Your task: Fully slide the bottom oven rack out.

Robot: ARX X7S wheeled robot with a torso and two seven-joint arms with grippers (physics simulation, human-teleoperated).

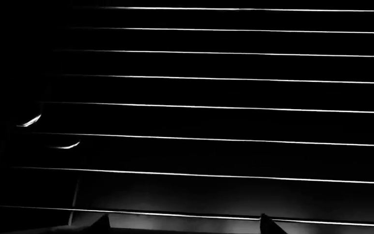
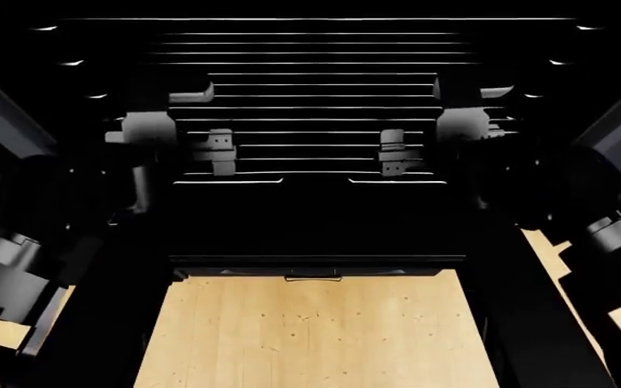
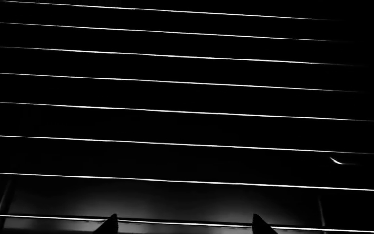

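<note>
I look into the dark oven (image 2: 569,81) with its door folded down. The bottom oven rack (image 2: 310,113) of thin silvery bars spans the cavity; its front rail dips in a short centre notch. It fills the left wrist view (image 1: 239,108) and the right wrist view (image 3: 174,112). My left gripper (image 2: 221,153) sits over the rack's front left part and my right gripper (image 2: 393,153) over its front right part. Both are open: in the wrist views the left gripper (image 1: 184,226) and right gripper (image 3: 185,226) have tips wide apart, with a rack bar running across between them. Neither grips anything.
The open oven door (image 2: 322,230) lies flat in front of the rack, its handle (image 2: 313,277) at the near edge. Light wooden floor (image 2: 310,331) lies below. My dark arms flank the door on both sides. Ribbed side rails (image 2: 71,62) line the cavity walls.
</note>
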